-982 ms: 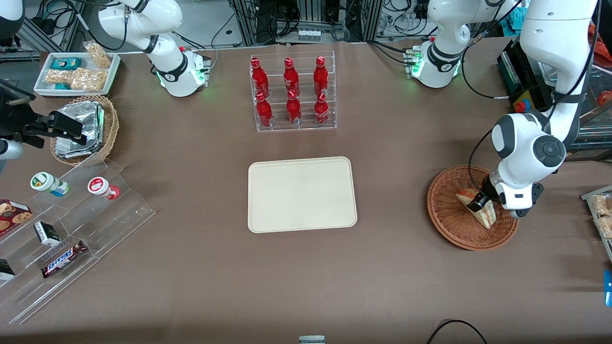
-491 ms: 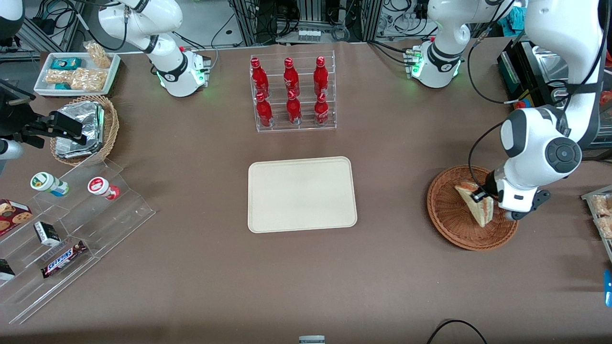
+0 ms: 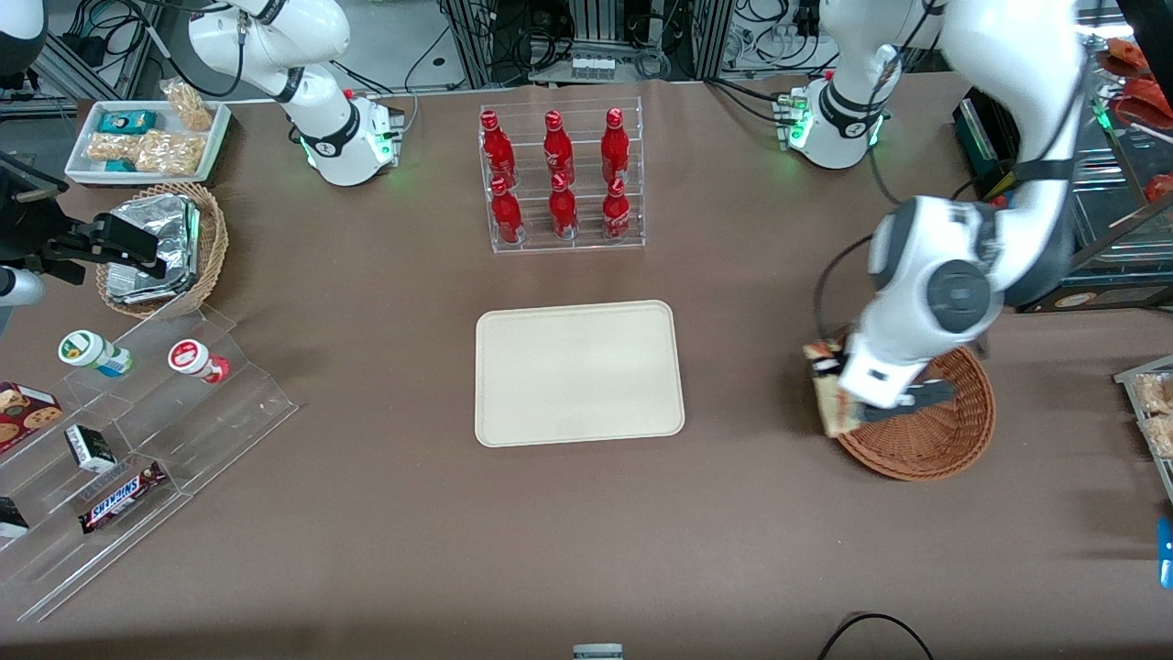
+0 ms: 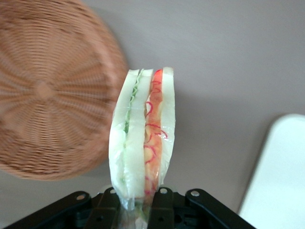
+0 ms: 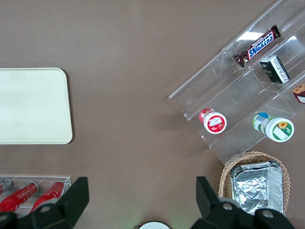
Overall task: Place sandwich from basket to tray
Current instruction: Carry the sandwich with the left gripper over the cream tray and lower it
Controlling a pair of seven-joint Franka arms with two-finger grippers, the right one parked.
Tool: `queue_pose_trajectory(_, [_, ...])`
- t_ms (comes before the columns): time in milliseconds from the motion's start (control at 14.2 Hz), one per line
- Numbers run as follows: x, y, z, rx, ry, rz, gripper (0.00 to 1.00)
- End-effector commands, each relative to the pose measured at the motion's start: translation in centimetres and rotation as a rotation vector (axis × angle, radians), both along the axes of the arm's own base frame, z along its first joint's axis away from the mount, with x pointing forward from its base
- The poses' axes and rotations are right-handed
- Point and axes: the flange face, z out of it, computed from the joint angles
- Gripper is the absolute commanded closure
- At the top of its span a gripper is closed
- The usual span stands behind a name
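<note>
My left gripper point(image 3: 836, 390) is shut on the sandwich point(image 3: 830, 396), a clear-wrapped white wedge with red and pale layers. It hangs in the air over the rim of the reddish-brown basket point(image 3: 926, 440), at the basket's edge toward the tray. The cream tray point(image 3: 577, 371) lies flat at the table's middle with nothing on it. In the left wrist view the sandwich point(image 4: 143, 138) stands on edge between the black fingers point(image 4: 164, 198) of the gripper point(image 4: 138, 195), above bare table, with the basket point(image 4: 47, 95) beside it and a tray corner point(image 4: 281, 181) showing.
A clear rack of red bottles point(image 3: 561, 179) stands farther from the front camera than the tray. Toward the parked arm's end are a tan basket of foil packets point(image 3: 165, 247), a white snack tray point(image 3: 147, 137) and an acrylic step shelf point(image 3: 137, 431).
The gripper rose from the basket's middle with the sandwich and carried it toward the tray, reaching the basket's rim. The arm's wrist swung along with it.
</note>
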Motion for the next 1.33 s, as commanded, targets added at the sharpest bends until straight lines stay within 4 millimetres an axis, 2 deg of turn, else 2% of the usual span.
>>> queue_pose_trajectory(0, [-0.4,-8.8,-1.5,-0.010,-0.028,-0.076,1.00])
queue_pose_trajectory(351, [-3.7,-22.3,-4.3,-0.057,-0.114,-0.020,1.00])
queue_pose_trajectory(561, [-5.8,-27.2,-6.2,-0.066,-0.116,-0.042,1.00])
queue_pose_trajectory(702, [-5.8,-28.7,-6.9,-0.100,-0.149,-0.037,1.00])
queue_pose_trajectory(842, [-7.3,-31.1,-7.4,-0.158,-0.170,-0.060,1.00])
queue_pose_trajectory(1263, [-10.4,-34.1,-10.9,-0.157,-0.146,-0.047,0.98])
